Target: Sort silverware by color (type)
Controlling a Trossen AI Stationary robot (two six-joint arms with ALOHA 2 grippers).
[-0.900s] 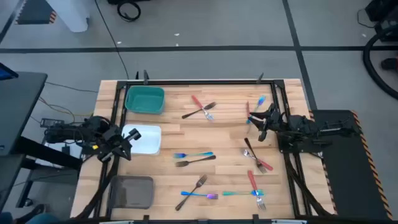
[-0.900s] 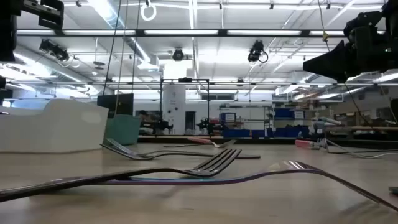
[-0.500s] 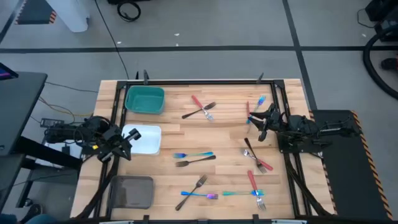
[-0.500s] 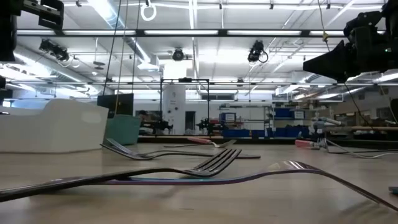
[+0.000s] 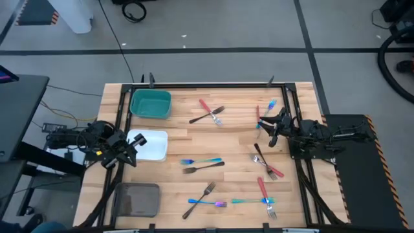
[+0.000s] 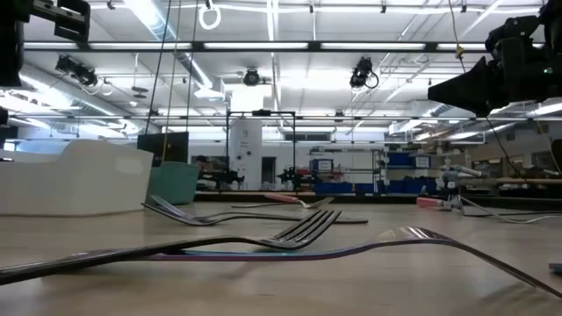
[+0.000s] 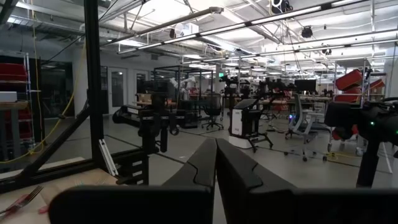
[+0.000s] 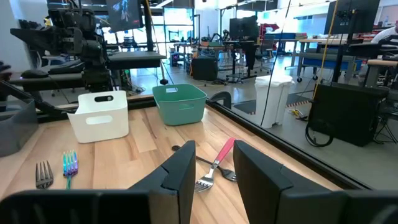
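The silverware lies scattered on the wooden table. A red-handled fork crosses a dark one (image 5: 210, 114). An iridescent piece (image 5: 202, 160) lies beside a dark fork (image 5: 203, 167). More pairs lie at the near middle (image 5: 206, 199), the near right (image 5: 262, 196) and the right (image 5: 266, 163). My right gripper (image 5: 267, 129) (image 8: 213, 147) hovers open above the table at the right, beside red and blue pieces (image 5: 265, 109), with nothing between its fingers. My left gripper (image 5: 132, 153) (image 7: 216, 143) is shut and empty at the table's left edge, next to the white tray (image 5: 155, 152).
Three trays stand along the left side: teal (image 5: 151, 103) at the far end, white in the middle, grey (image 5: 137, 199) nearest. A black frame (image 5: 207, 84) borders the table. In the low view, a dark fork (image 6: 299, 233) and an iridescent piece (image 6: 421, 237) lie close in front.
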